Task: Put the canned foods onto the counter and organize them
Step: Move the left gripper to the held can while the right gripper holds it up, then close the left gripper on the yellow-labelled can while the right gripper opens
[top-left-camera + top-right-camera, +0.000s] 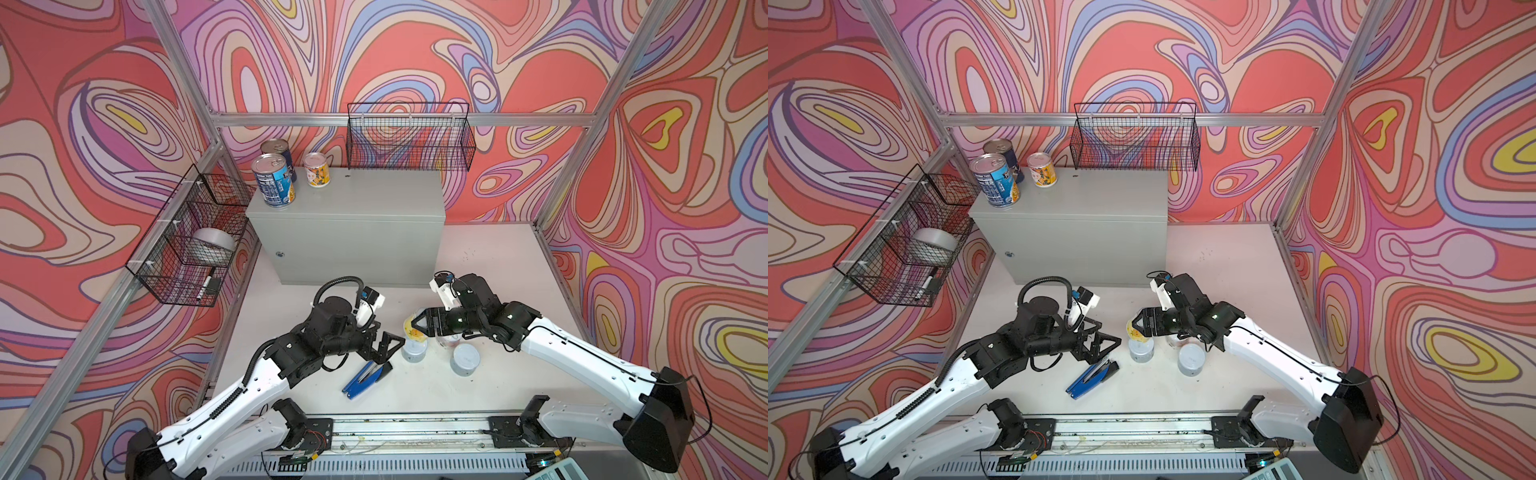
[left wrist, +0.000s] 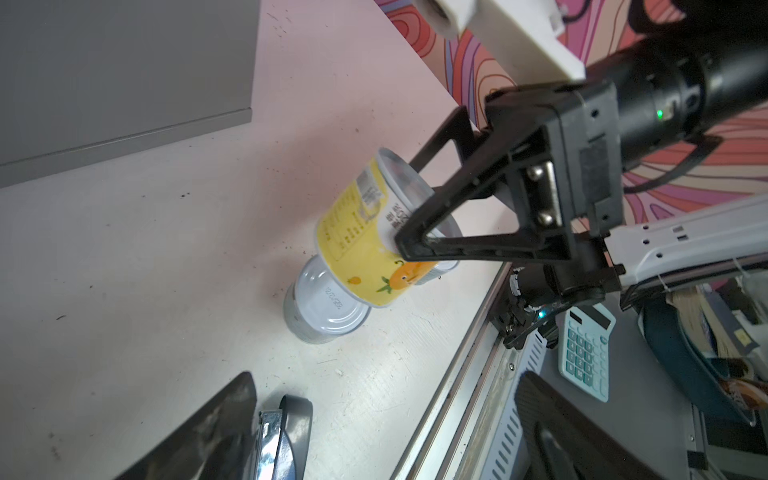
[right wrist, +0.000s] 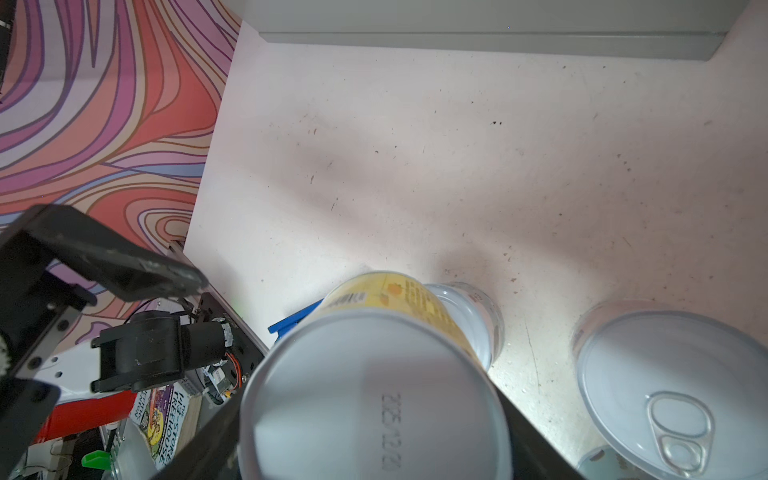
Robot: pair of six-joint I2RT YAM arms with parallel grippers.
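My right gripper (image 1: 419, 325) is shut on a yellow-labelled can (image 2: 365, 241), which hangs tilted over a short white-lidded can (image 2: 324, 307) on the table; I cannot tell if the two touch. In the right wrist view the held can (image 3: 374, 395) fills the space between the jaws. Two more short cans (image 1: 465, 359) (image 1: 449, 341) stand under the right arm. On the counter (image 1: 353, 195), at its left end, stand two tall blue cans (image 1: 274, 180) (image 1: 279, 151) and a small yellow-orange one (image 1: 316, 169). My left gripper (image 1: 390, 345) is open and empty, just left of the held can.
A blue stapler (image 1: 365, 378) lies on the table under the left gripper. A black wire basket (image 1: 409, 137) hangs behind the counter. Another basket (image 1: 191, 237) on the left wall holds a silver tape roll (image 1: 212, 245).
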